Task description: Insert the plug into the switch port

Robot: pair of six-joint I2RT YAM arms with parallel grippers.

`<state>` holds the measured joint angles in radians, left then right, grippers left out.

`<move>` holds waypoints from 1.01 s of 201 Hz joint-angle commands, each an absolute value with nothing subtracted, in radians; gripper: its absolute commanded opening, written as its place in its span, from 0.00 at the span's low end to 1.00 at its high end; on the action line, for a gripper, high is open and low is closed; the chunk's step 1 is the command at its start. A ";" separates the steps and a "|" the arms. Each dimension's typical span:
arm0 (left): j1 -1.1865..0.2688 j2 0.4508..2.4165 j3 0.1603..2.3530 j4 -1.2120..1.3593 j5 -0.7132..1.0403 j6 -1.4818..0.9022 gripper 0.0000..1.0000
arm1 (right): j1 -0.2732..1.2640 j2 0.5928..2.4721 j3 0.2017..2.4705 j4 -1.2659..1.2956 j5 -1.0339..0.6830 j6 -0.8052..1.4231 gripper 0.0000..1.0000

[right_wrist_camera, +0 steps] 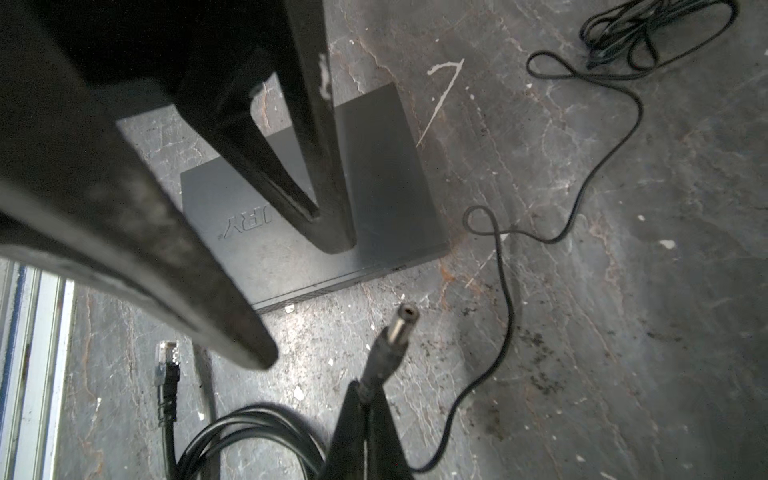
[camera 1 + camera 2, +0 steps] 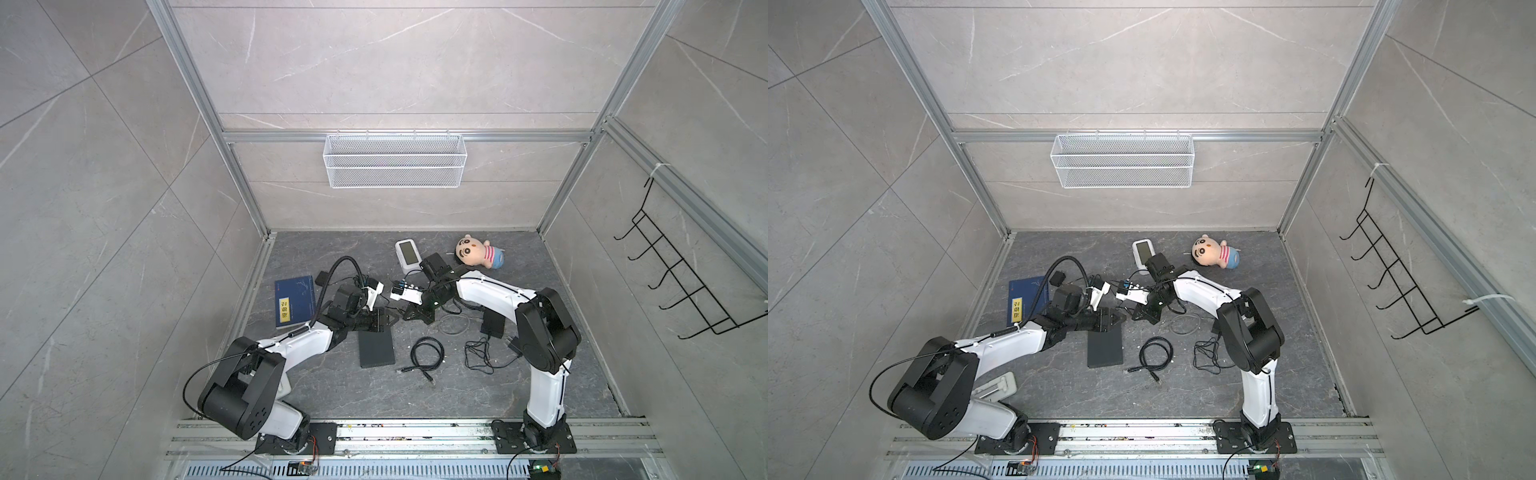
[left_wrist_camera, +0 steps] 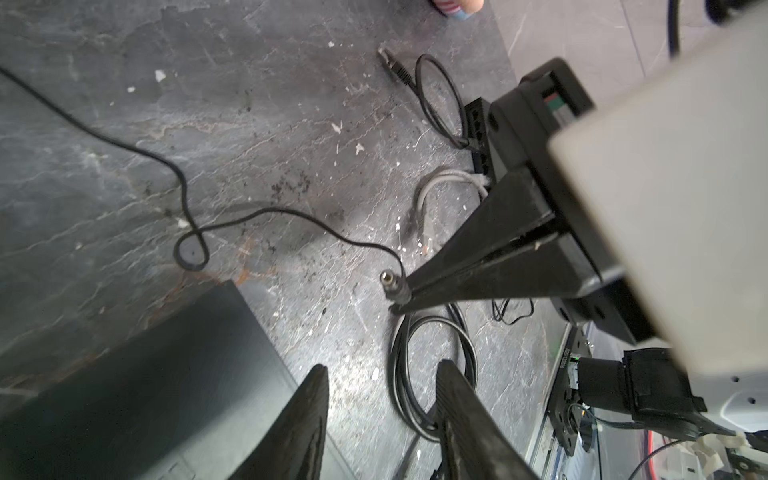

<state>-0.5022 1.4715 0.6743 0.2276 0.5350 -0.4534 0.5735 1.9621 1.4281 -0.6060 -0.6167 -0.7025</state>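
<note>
Pinching the barrel plug [image 1: 395,332] by its black collar, the right hand [image 3: 401,299] is clamped shut on it. The plug's metal tip points toward the flat black switch [image 1: 386,199], which lies on the desk [image 2: 457,395]; the tip is near the switch but clear of it. The plug's thin cord [image 1: 505,291] trails across the desk. The left hand [image 3: 382,365] hangs empty over the switch's far end, its fingers partly apart.

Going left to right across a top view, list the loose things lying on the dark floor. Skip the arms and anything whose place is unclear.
blue book → flat black box → coiled black cable → tangled thin cord
</note>
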 commanded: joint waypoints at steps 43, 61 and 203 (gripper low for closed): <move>-0.503 1.559 0.698 0.397 0.579 -0.529 0.45 | 0.573 1.943 1.412 -0.603 -0.646 -0.698 0.00; -0.504 1.575 0.694 0.427 0.580 -0.545 0.44 | 0.574 1.942 1.414 -0.608 -0.647 -0.698 0.00; -0.502 1.618 0.686 0.518 0.617 -0.592 0.19 | 0.580 1.952 1.415 -0.612 -0.637 -0.690 0.00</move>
<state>-0.5022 1.6104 0.6746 0.4805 0.5789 -0.6014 0.5739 1.9621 1.4235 -0.6010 -0.6178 -0.7021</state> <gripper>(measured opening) 0.222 0.051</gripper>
